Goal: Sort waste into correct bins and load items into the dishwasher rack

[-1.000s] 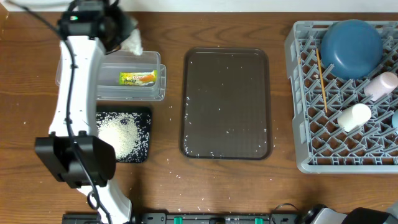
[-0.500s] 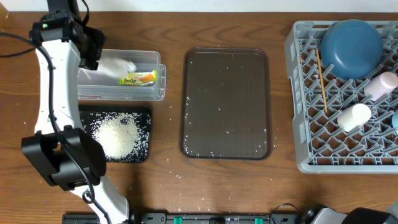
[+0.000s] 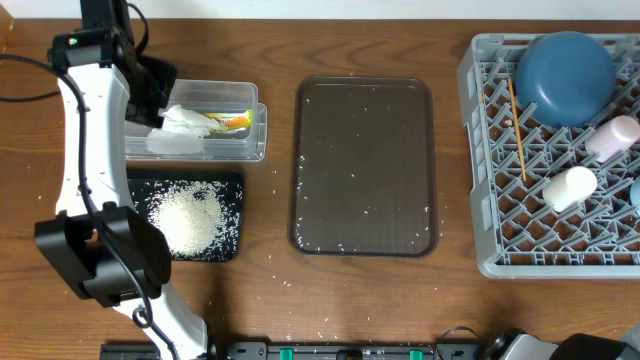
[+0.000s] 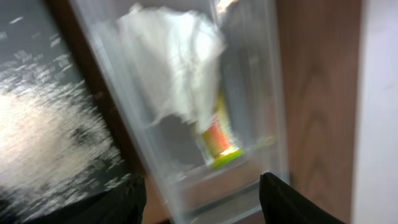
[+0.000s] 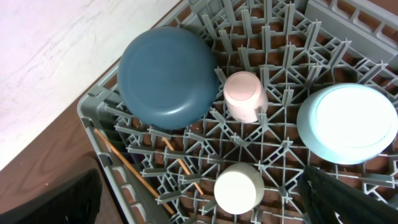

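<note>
The crumpled white tissue (image 3: pixel 178 130) lies inside the clear rectangular plastic tub (image 3: pixel 256 150), near the far-left corner of the wooden table (image 3: pixel 275 45). It touches the small yellow-orange wrapper (image 3: pixel 233 122) and, in the blurred left wrist view, appears to overlap one end of it.

The left gripper (image 4: pixel 202 186) hangs above the tub, fingers apart and holding nothing.

The shallow black rectangular tray (image 3: pixel 232 180) sits just beside the tub's near side and holds a heap of loose white rice grains (image 3: pixel 188 218).

A dark brown serving tray (image 3: pixel 365 95) occupies the table centre, with stray grains on it.

At the right edge, the grey plastic lattice rack (image 3: pixel 480 150) carries:
- the large dark-blue bowl (image 3: pixel 565 65)
- the pink cup (image 3: pixel 612 137)
- the white cup (image 3: pixel 567 187)
- the small light-blue bowl (image 5: pixel 345 121)
- the thin wooden chopsticks (image 3: pixel 517 130)

The right gripper (image 5: pixel 202 186) is spread wide above the rack, empty.
</note>
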### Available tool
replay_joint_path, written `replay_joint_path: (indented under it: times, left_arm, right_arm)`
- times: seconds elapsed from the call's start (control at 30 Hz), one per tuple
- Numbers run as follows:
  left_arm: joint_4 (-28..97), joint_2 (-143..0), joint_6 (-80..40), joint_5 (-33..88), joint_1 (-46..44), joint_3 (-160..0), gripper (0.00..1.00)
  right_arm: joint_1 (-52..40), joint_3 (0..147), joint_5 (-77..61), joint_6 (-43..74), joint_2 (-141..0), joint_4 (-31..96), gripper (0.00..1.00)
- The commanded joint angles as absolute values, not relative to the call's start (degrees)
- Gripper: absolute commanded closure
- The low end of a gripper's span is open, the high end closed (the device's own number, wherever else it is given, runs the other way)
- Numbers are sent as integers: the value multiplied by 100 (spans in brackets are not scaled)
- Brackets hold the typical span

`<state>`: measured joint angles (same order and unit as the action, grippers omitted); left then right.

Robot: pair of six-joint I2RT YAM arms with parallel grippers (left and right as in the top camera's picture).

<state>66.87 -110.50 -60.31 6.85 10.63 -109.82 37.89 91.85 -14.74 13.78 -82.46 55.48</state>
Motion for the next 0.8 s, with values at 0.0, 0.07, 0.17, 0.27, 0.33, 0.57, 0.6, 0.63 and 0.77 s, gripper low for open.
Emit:
replay_joint_path:
  times: [0.0, 0.07, 0.17, 0.27, 0.33, 0.57, 0.6, 0.63, 0.77]
  left_arm:
    - [7111, -10571, -5570, 729, 1118, -10962, 39]
    - [7568, -10392, -5564, 672, 1166, -10962, 39]
    - [8119, -10119, -5317, 657, 1271, -10962, 36]
    - [8652, -9863, -5063, 644, 1374, -10962, 37]
    - [9002, -9738, -5059, 635, 1380, -10962, 34]
    - [9682, -9389, -4038, 768, 1221, -10844, 35]
    - [9679, -9279, -3894, 858, 1197, -10735, 35]
    - [9682, -9159, -3804, 945, 1168, -10610, 35]
    - [9679, -8573, -3640, 1138, 1166, -10116, 35]
  right_arm:
    - [3747, 9190, -1457, 1302, -8263, 5555, 1]
    - [3747, 9190, -1457, 1302, -8263, 5555, 1]
    - [3750, 9190, -1457, 1302, -8263, 5555, 1]
    - [3747, 9190, -1457, 1302, -8263, 5555, 1]
    - [3747, 9190, -1457, 1302, -8263, 5555, 1]
    - [3747, 9190, -1457, 1302, -8263, 5555, 1]
    - [3747, 9190, -1457, 1302, -8263, 5555, 1]
    - [3747, 9190, -1457, 1302, -8263, 5555, 1]
    - [3750, 9190, -1457, 1302, -8263, 5555, 1]
